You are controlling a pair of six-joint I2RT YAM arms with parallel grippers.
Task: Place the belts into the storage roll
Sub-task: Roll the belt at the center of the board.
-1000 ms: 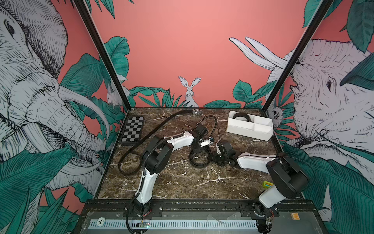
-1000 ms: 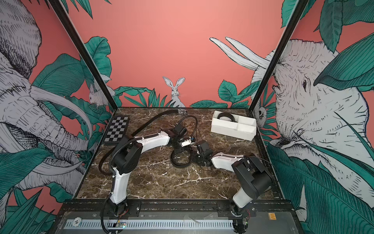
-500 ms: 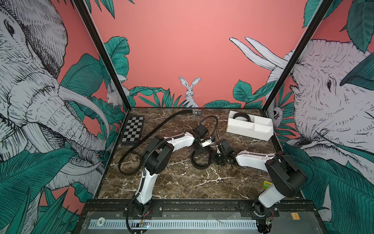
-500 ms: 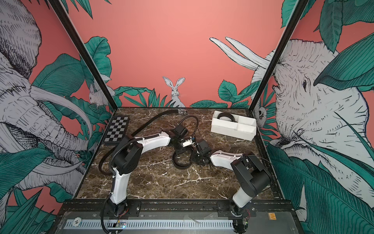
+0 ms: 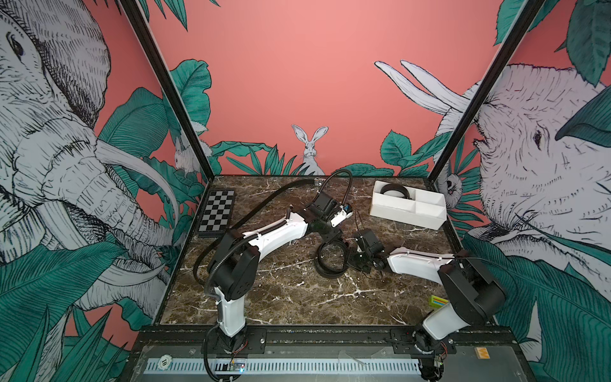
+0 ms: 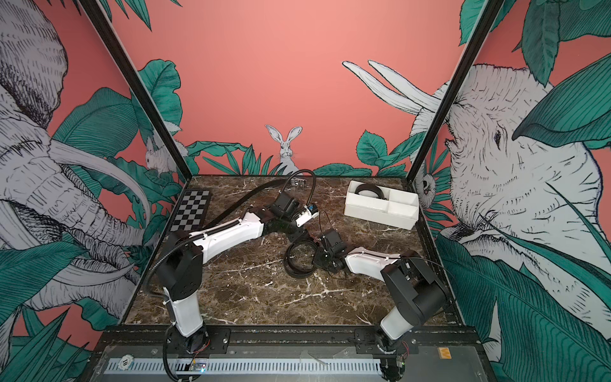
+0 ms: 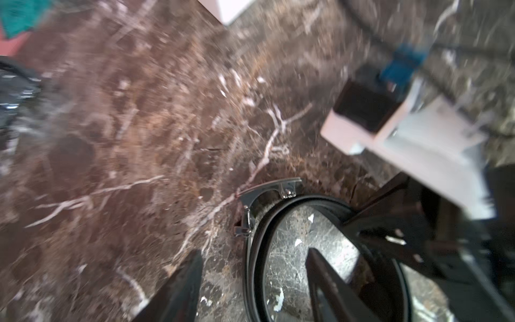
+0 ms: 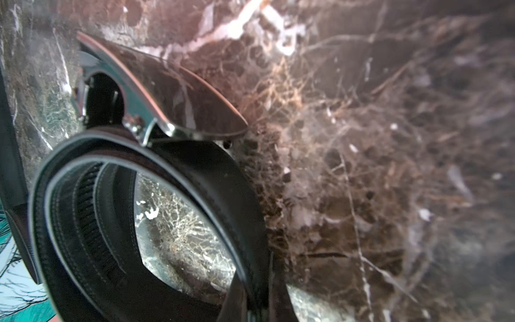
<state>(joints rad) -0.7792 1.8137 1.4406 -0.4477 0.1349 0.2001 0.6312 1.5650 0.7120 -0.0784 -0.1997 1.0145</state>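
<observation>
One coiled black belt, shiny curved buckle, marble tabletop

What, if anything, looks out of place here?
One long black belt lies uncoiled along the back left of the brown marble table, unlike the coiled black belt mid-table. A small green striped block sits stray at the right edge.

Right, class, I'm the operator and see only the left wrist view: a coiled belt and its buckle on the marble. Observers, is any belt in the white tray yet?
Observer: Yes. Both top views show the stored belt coiled in an end compartment of the storage roll.
Operator: Does the right gripper hold my belt?
Observer: Yes. In the right wrist view the right gripper is shut on the loose belt by its strap.
</observation>
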